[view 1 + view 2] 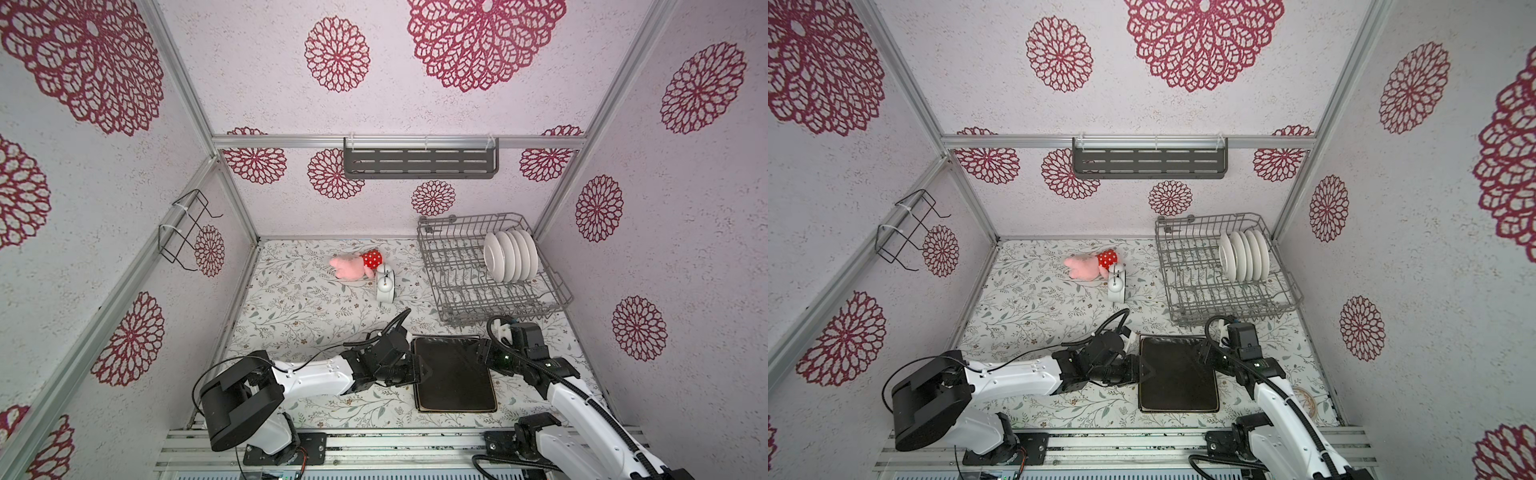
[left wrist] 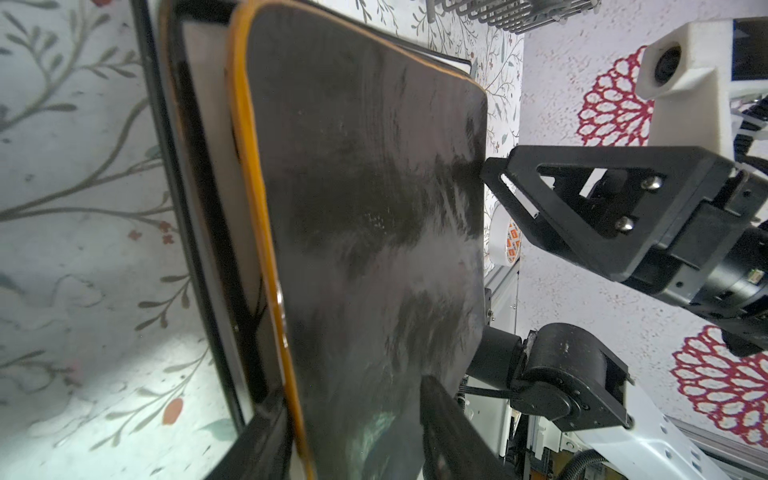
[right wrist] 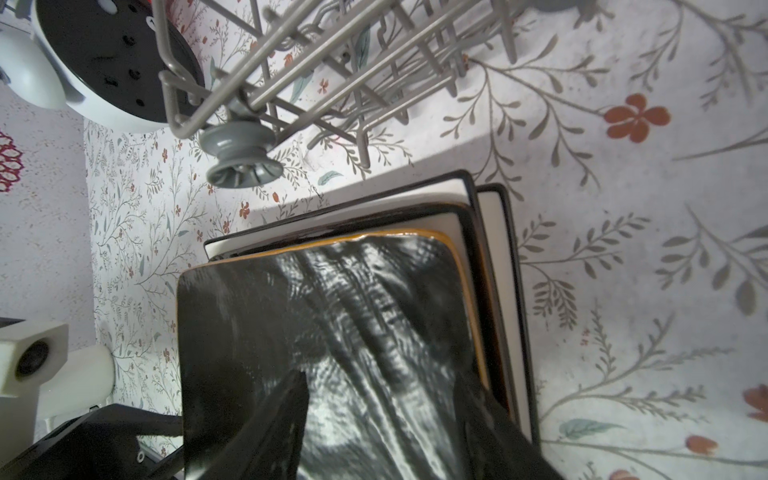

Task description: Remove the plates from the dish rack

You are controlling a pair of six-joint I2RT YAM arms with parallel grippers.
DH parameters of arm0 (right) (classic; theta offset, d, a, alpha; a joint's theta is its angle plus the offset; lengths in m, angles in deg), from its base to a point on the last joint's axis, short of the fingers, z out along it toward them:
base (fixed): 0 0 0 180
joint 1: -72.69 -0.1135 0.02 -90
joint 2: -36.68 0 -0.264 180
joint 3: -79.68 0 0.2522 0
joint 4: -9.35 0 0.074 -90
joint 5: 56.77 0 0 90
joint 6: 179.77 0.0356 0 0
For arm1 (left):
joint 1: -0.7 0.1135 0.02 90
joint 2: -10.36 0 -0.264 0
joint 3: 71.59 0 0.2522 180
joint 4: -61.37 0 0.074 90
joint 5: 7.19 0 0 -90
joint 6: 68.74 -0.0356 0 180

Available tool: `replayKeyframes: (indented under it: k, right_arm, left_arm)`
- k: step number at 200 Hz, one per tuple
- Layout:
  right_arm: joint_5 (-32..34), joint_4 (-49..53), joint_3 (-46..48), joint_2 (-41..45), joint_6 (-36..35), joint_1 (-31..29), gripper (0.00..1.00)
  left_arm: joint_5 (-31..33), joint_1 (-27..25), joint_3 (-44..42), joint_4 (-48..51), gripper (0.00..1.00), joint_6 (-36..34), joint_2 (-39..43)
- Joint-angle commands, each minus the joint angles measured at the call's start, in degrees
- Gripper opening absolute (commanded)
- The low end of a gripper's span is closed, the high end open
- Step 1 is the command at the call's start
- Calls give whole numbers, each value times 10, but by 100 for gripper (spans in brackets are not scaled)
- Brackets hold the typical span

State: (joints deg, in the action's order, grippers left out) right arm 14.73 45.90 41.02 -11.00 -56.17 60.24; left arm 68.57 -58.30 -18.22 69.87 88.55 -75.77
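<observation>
Two hands straddle a glossy dark plate (image 1: 453,374) on the stack before the dish rack (image 1: 457,266). Left hand (image 1: 419,370) and right hand (image 1: 484,353) each have jaws about its opposite rims; grip unclear. Likely heavy, stiff, slick, breakable: best taken by the rims.

- White black-rimmed rectangular plates (image 3: 492,232) mostly hidden under dark brown-black square plate (image 3: 324,332).
- Round printed-face white plate (image 1: 1306,401) half hidden behind right arm.

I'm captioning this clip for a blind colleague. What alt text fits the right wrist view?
A glossy dark square plate with an orange rim tops a stack of white black-rimmed plates on a floral tabletop, with the right gripper straddling the dark plate's edge, jaws apart. Beyond stand the grey wire dish rack corner and a white alarm clock.
</observation>
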Motion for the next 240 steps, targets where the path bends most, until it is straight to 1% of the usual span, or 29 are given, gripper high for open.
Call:
replayKeyframes:
  k: [1,94,150,179,196,240]
  right_arm:
    - [2,3,1,-3,0,-2,60]
    - [1,0,6,-2,-3,-2,60]
    - [9,15,8,9,-6,-2,60]
    - [17,26,7,14,-8,-2,60]
    - [20,30,6,15,-7,-2,60]
    - [27,39,0,20,-6,-3,60]
  left_arm:
    - [5,-5,20,-4,51,-13,17]
    - [8,-5,18,-1,52,-10,19]
    - [17,-5,18,17,52,-13,30]
    - [25,-5,26,46,53,-34,41]
    - [41,-4,34,80,55,-55,52]
    - [73,4,57,162,58,-105,80]
